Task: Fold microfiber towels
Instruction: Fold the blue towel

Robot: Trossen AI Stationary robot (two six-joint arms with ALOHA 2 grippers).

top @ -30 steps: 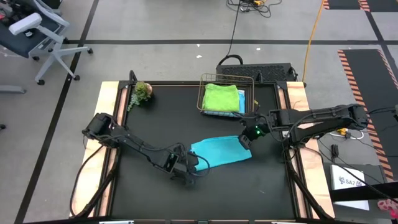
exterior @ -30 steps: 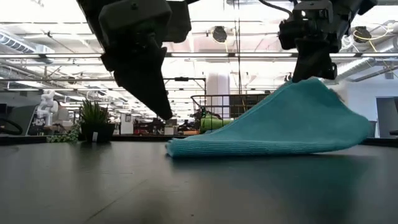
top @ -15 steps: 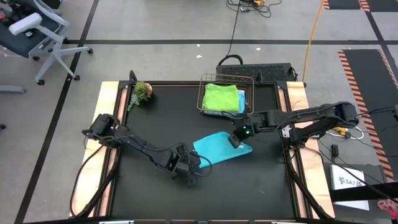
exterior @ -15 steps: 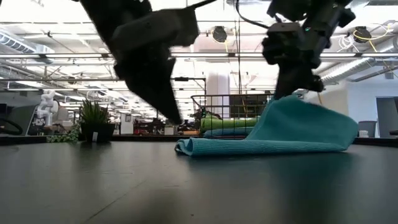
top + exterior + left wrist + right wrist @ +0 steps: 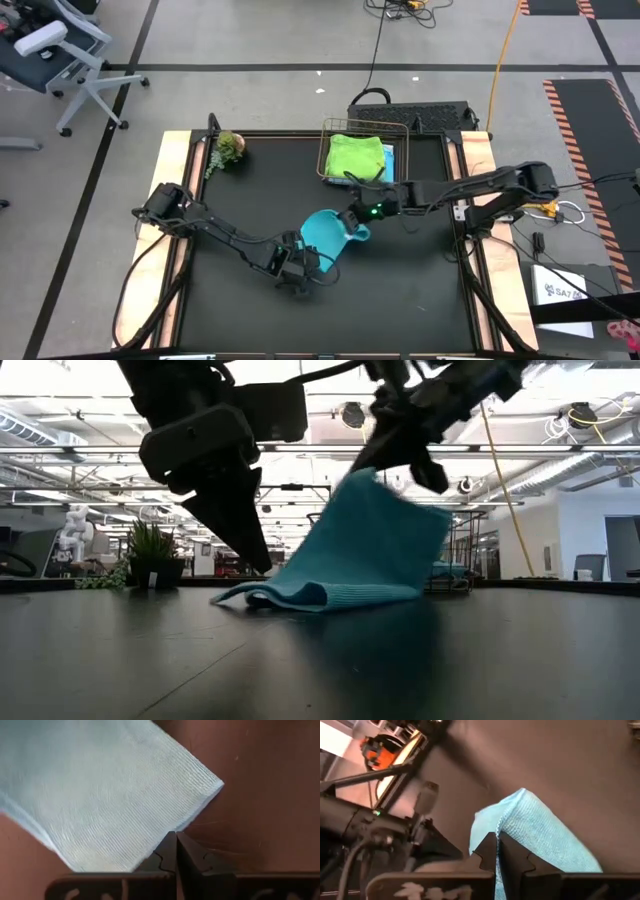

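Note:
A teal microfiber towel (image 5: 322, 232) lies mid-table with its left end on the black tabletop and its right part raised. My right gripper (image 5: 355, 222) is above it, shut on the raised part. My left gripper (image 5: 308, 266) is shut, with its tips (image 5: 176, 839) at the towel's near edge by the left end. A lime green towel (image 5: 356, 155) rests folded in the wire basket on top of a blue one (image 5: 388, 160). My left gripper slants down from the near left, its shut fingertips right at the towel's near edge (image 5: 167, 831); I cannot tell whether they touch it. My right gripper pinches the towel's raised edge (image 5: 506, 826) between its two fingers, slanting down from the table's right. The cloth hangs from that hold (image 5: 372, 478) in a slope down to its left end (image 5: 250, 596) on the table.
A wire basket (image 5: 330, 130) stands at the table's far side, right of middle. A small green plant (image 5: 228, 148) sits at the far left corner. Wooden rails (image 5: 172, 200) border the black surface on the left and right. Bare black tabletop lies near the front edge.
My right gripper has gone toward the table's left, carrying the towel's right edge up and over. The towel's right part has lifted and swung leftward over the rest, while its left end has stayed on the table.

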